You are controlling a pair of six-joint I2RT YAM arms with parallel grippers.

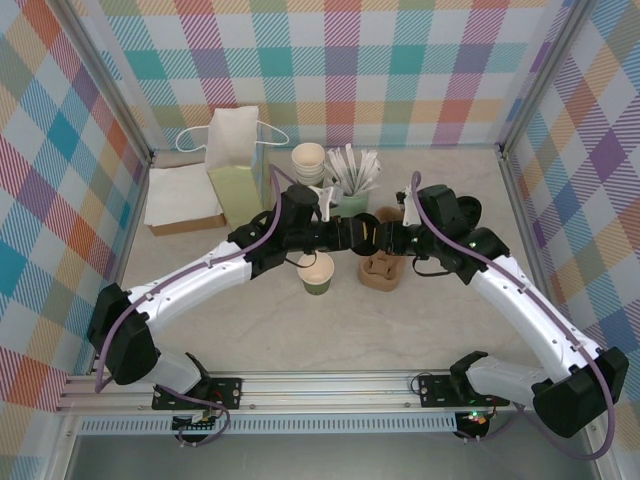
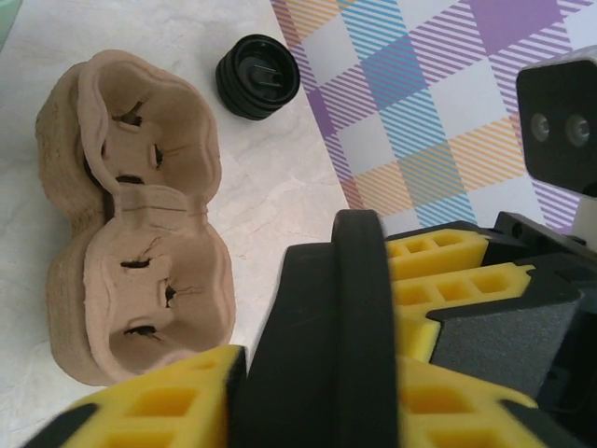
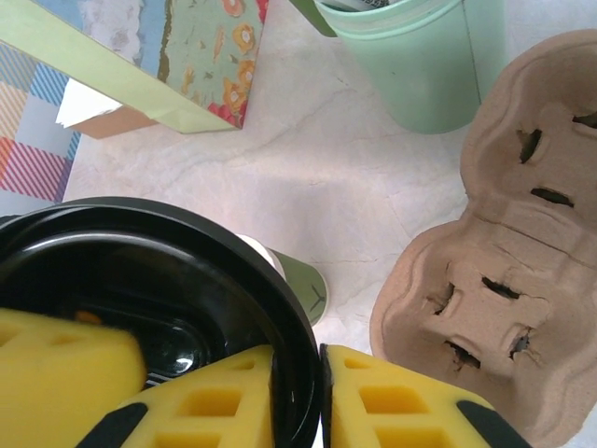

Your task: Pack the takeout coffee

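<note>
Evidently our right claw [image 3: 322, 392] pinches the round black plastic lid [image 3: 168, 280] near the olive-green paper cup [image 1: 317, 272], for capping. Our left claw [image 2: 308, 406] straddles it (grip unclear).

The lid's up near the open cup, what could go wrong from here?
The right gripper pinches the black lid by its rim, so it may slip or seat crooked. Nothing holds the olive-green cup; an off-centre push could tip it.
</note>
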